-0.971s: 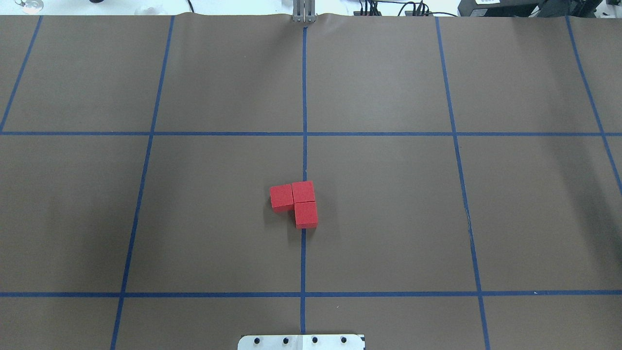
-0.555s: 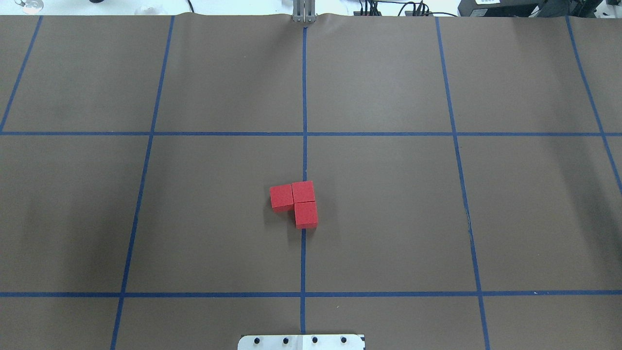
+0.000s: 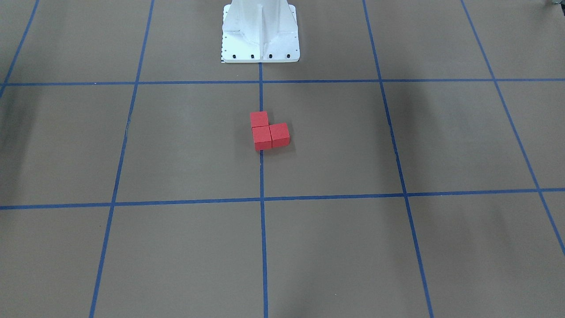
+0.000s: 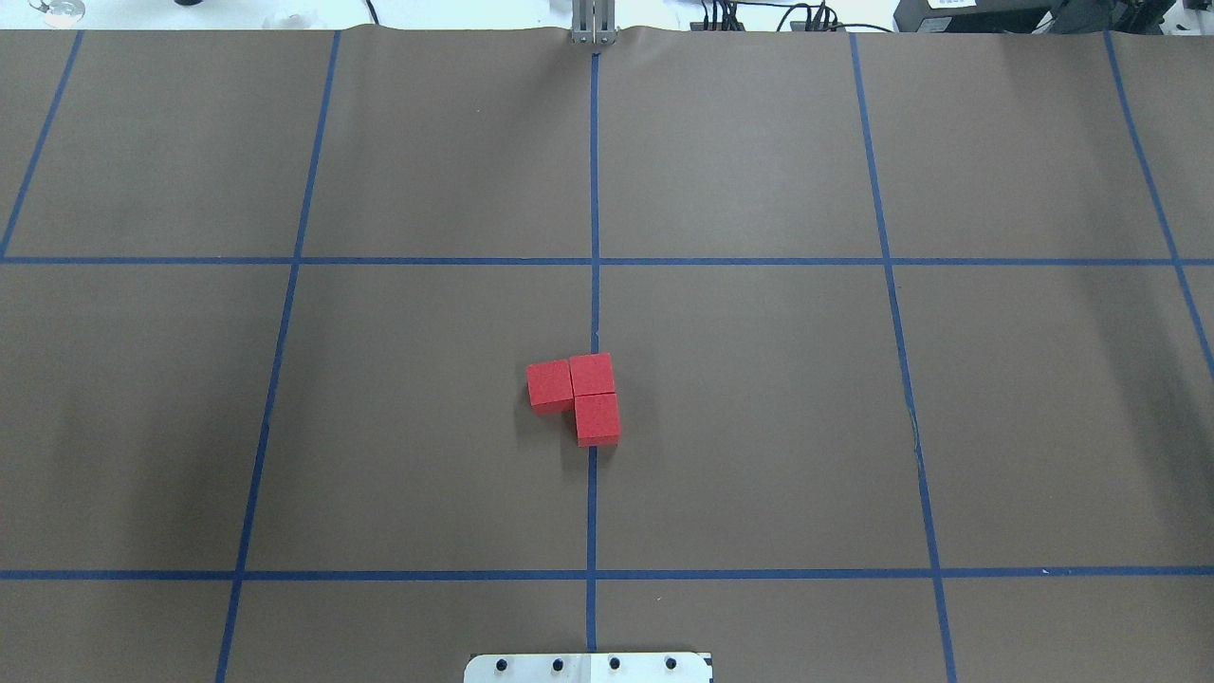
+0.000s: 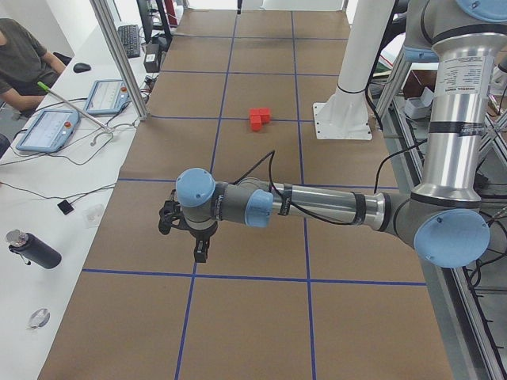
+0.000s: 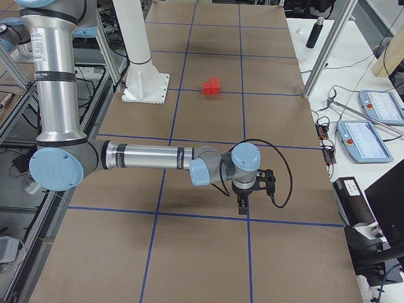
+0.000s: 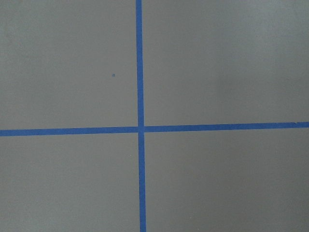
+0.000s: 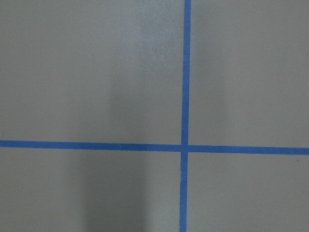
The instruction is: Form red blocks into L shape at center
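Note:
Three red blocks touch each other in an L at the center [image 4: 594, 313], on the central blue tape line: one [image 4: 549, 384] to the left, one [image 4: 592, 374] at the corner, one [image 4: 597, 418] nearer the base. The front-facing view shows the same red blocks [image 3: 262, 138]. They appear small in both side views [image 5: 259, 119] [image 6: 211, 86]. My left gripper [image 5: 200, 252] hangs over the table far from them, pointing down; I cannot tell whether it is open or shut. My right gripper [image 6: 243, 205] hangs likewise at the other end; cannot tell either. Both wrist views show only tape lines.
The white robot base [image 3: 260, 33] stands on the central line behind the blocks. A metal post [image 4: 593, 24] is at the far table edge. Side benches hold tablets [image 5: 47, 131], cables and a bottle [image 5: 32, 249]; a person sits at one bench.

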Action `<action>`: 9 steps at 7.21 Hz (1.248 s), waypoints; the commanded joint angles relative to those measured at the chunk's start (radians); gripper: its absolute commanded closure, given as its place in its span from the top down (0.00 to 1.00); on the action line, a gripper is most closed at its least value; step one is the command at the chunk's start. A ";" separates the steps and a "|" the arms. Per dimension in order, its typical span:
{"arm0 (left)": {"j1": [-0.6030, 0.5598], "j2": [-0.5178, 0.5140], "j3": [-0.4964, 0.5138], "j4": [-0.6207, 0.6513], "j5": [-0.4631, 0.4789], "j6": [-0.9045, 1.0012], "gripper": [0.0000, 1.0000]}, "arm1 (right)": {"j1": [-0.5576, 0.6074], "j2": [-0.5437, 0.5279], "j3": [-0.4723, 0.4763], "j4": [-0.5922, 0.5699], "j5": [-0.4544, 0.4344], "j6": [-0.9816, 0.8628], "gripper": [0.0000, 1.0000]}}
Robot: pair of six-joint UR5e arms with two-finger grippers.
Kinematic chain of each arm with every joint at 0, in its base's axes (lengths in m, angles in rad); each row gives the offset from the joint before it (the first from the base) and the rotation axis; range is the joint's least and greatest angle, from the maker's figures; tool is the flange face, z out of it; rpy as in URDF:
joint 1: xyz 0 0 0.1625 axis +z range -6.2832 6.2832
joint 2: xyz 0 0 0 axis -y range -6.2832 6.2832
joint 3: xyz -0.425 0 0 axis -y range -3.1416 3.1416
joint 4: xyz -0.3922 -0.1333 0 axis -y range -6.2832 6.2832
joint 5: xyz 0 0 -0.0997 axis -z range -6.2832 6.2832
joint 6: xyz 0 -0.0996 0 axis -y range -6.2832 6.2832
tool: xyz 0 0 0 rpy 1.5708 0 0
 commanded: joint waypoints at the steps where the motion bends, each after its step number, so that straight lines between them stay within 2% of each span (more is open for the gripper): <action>1: -0.003 0.004 -0.038 0.004 0.000 -0.001 1.00 | 0.003 0.035 -0.005 -0.002 0.018 0.000 1.00; 3: -0.003 0.051 -0.104 0.005 -0.002 -0.001 1.00 | 0.009 0.003 0.002 0.004 0.102 -0.004 1.00; 6: -0.001 0.065 -0.123 0.002 -0.006 -0.001 1.00 | 0.011 -0.014 0.002 0.016 0.105 -0.009 1.00; 7: -0.001 0.065 -0.126 0.002 -0.008 -0.001 1.00 | 0.011 -0.028 -0.001 0.076 0.105 -0.011 1.00; 8: -0.003 0.067 -0.149 0.007 -0.008 -0.001 1.00 | 0.011 -0.073 0.004 0.183 0.110 -0.012 1.00; 9: -0.001 0.112 -0.182 0.005 -0.009 -0.001 1.00 | 0.011 -0.109 -0.005 0.298 0.110 -0.014 1.00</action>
